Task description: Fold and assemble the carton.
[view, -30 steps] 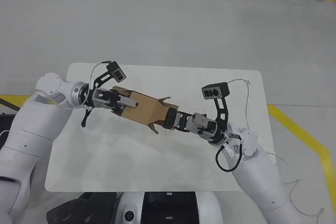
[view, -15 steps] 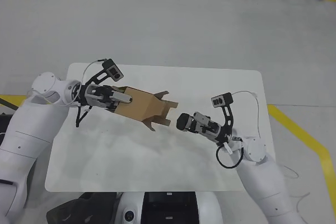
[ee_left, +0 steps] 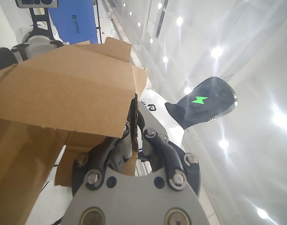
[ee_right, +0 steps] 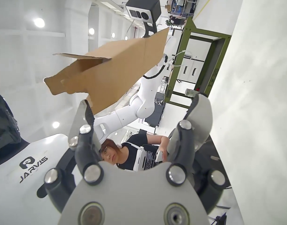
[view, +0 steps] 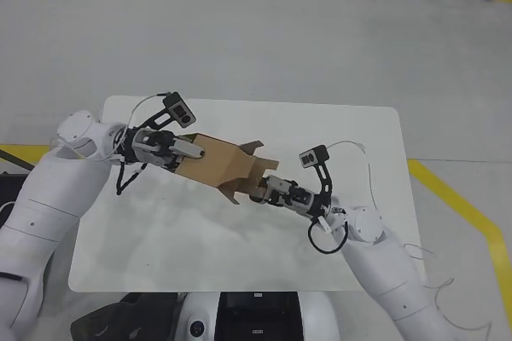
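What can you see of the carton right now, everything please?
The carton is plain brown corrugated cardboard, partly erected into a long rectangular sleeve and unsealed. It appears lifted above the white table, roughly level and slanted between the two arms. The left gripper is shut on a wall edge at one end. The other end has loose flaps splayed open; the right gripper is open right beside them, contact unclear.
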Robot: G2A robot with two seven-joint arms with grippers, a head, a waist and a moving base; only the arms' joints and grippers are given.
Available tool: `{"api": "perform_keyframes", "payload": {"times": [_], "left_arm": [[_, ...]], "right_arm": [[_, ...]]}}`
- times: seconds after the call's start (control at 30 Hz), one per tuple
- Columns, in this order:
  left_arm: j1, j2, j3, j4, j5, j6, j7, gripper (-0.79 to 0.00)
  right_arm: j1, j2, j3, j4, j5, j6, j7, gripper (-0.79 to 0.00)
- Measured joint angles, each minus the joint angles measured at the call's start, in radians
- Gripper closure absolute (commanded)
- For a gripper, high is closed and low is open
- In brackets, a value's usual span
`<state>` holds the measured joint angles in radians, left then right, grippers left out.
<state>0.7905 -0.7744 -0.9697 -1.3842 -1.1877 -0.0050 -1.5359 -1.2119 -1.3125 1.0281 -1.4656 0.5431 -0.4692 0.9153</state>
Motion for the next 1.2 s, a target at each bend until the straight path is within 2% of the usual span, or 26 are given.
{"api": "perform_keyframes", "payload": {"times": [0.27,0.57,0.7,0.83,1.0,1.13,1.2], "left_arm": [[-0.031,-0.011,0.049,0.011,0.038,0.028,0.0,0.0],[-0.145,-0.014,0.15,0.04,0.11,0.057,0.0,0.0],[-0.189,-0.007,0.189,0.064,0.074,0.054,0.0,0.0],[-0.209,-0.004,0.215,0.086,0.011,0.056,0.0,0.0],[-0.221,-0.003,0.237,0.105,-0.066,0.058,0.0,0.0],[-0.227,-0.001,0.251,0.113,-0.089,0.058,0.0,0.0],[-0.23,-0.001,0.256,0.114,-0.102,0.059,0.0,0.0]], "right_arm": [[0.018,-0.007,-0.03,-0.001,-0.018,-0.012,-0.013,-0.656],[-0.006,-0.001,-0.013,-0.012,-0.016,-0.013,-0.019,-0.646],[-0.011,0.0,-0.01,-0.019,-0.018,-0.011,-0.023,-0.662],[-0.022,0.0,-0.009,-0.033,-0.016,-0.039,-0.034,-0.736],[-0.043,0.002,0.01,-0.031,0.015,-0.08,-0.05,-0.723],[-0.041,0.003,0.024,-0.021,0.048,-0.082,-0.044,-0.662],[-0.035,0.003,0.024,-0.017,0.049,-0.072,-0.042,-0.662]]}}
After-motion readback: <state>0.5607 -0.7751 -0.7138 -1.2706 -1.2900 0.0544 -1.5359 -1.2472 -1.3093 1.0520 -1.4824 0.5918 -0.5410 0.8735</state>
